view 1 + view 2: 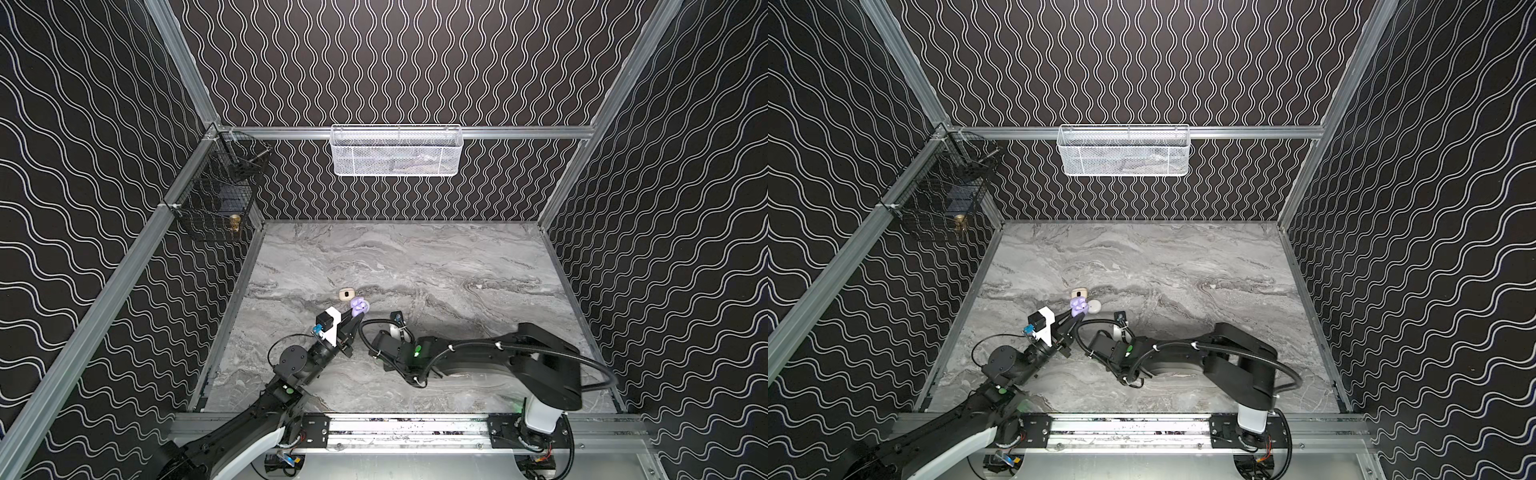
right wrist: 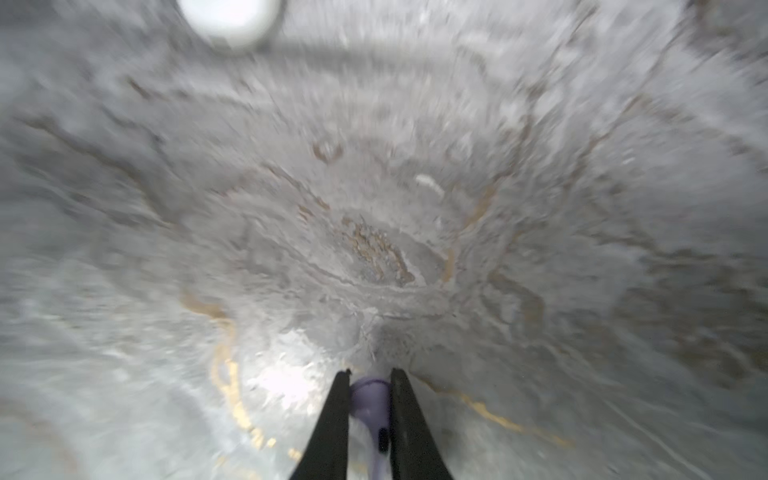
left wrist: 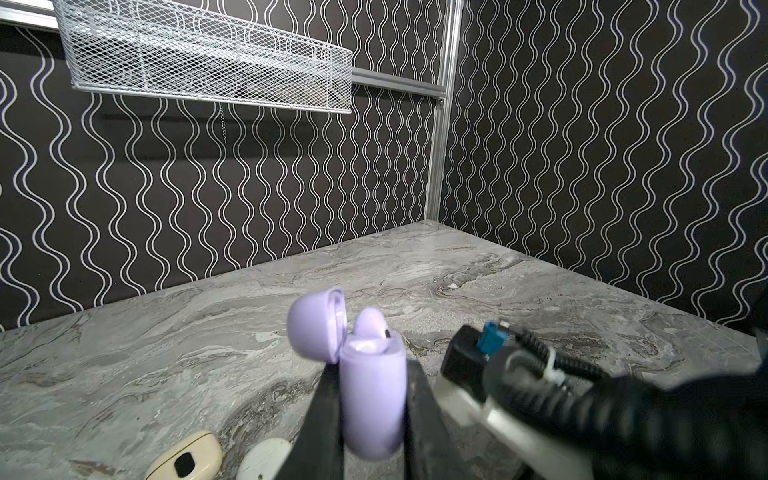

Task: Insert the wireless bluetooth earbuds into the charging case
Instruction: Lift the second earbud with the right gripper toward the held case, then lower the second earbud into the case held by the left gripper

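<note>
Above the table's (image 1: 415,257) left half, the left fingers (image 3: 324,415) clamp the open lavender case (image 3: 374,399), one earbud (image 3: 370,322) seated inside; nearby, the right fingers (image 2: 332,415) pinch a second earbud (image 2: 370,399) low over the table.

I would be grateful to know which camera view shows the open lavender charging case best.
The left wrist view: the lavender charging case appears large, lid open, clamped in the left gripper. In both top views it is only a tiny purple shape. The right wrist view misses it.
</note>
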### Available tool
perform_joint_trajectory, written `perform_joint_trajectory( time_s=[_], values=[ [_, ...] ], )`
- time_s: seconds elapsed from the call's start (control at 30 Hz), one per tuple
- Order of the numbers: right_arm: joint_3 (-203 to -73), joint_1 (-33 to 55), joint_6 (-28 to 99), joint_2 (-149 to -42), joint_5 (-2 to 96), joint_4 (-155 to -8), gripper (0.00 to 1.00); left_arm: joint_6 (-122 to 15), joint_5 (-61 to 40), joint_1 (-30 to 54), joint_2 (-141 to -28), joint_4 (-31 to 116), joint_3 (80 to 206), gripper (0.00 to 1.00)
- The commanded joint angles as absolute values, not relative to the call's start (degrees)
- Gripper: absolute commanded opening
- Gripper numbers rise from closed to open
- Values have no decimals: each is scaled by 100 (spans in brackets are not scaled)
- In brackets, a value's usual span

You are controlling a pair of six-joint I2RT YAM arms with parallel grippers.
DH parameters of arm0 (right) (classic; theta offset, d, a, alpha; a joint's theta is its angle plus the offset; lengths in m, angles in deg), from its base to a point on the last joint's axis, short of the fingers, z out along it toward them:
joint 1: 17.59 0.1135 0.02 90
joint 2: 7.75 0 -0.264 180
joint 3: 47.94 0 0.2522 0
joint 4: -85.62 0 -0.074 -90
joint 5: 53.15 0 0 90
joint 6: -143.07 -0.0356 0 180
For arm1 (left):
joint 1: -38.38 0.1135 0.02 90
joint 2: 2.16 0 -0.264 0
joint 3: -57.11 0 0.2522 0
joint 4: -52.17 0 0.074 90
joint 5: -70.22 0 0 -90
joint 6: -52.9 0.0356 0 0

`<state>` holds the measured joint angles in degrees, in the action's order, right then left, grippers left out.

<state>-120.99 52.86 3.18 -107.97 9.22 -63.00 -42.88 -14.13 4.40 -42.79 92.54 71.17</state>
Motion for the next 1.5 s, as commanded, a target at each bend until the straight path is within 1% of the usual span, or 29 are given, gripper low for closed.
perform_joint_trajectory(
  time_s=[0.0, 0.2, 0.37, 0.53, 0.93, 1.23, 1.47],
  values=[
    [-12066, 5298, 348, -10199, 462, -6211, 15, -4282, -1263, 437, -4349, 9750, 6843, 0],
    [-12381, 5298, 770, -9290, 33, -6194, 15, -4208, -961, 437, -4481, 10055, 6826, 0],
    [-12387, 5393, 1338, -8604, -29, -7009, 15, -4132, -602, 444, -4686, 10494, 6820, 0],
    [-12536, 5617, 1748, -8312, -293, -7523, 14, -4119, -371, 439, -4774, 10726, 6819, 0],
    [-12342, 5839, 2361, -8646, -560, -9302, 16, -4159, 228, 435, -5212, 11509, 6820, 0],
    [-12315, 5934, 2236, -9136, -528, -9672, 16, -4172, 171, 432, -5044, 11333, 6815, 0],
    [-12131, 5959, 2109, -9144, -561, -9769, 16, -4194, 28, 432, -4836, 11090, 6815, 0]
  ],
)
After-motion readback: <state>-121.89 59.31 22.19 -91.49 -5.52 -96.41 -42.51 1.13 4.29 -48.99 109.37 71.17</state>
